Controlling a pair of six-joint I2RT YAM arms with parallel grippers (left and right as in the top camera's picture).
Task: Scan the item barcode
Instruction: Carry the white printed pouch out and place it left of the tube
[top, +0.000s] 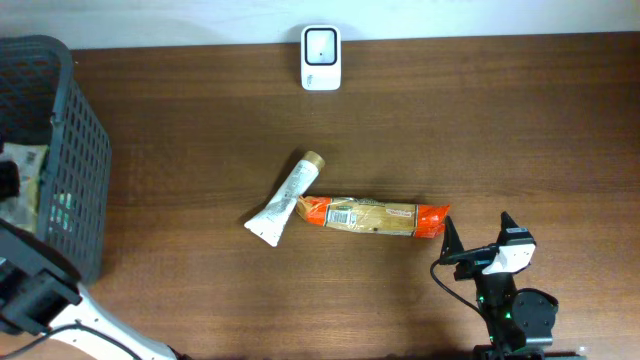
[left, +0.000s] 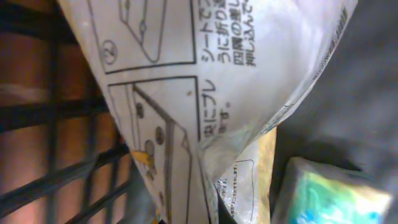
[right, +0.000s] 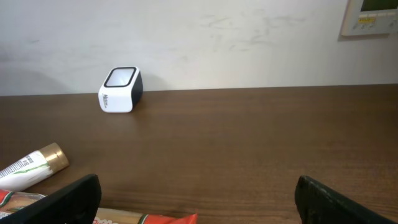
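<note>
The left claw was shut, with a white packet (left: 186, 74) close ahead, print sideways, long axis unclear. The right claw (top: 476, 228) gaped empty.

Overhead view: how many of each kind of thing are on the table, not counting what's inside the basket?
Tube with gold cap: 1
Orange packet: 1
White barcode scanner: 1
Dark mesh basket: 1
Total: 4

Japanese print, including "シート", on the white packet (left: 261, 93)

wooden table (top: 450, 130) backed by a white wall (right: 217, 43).
</note>
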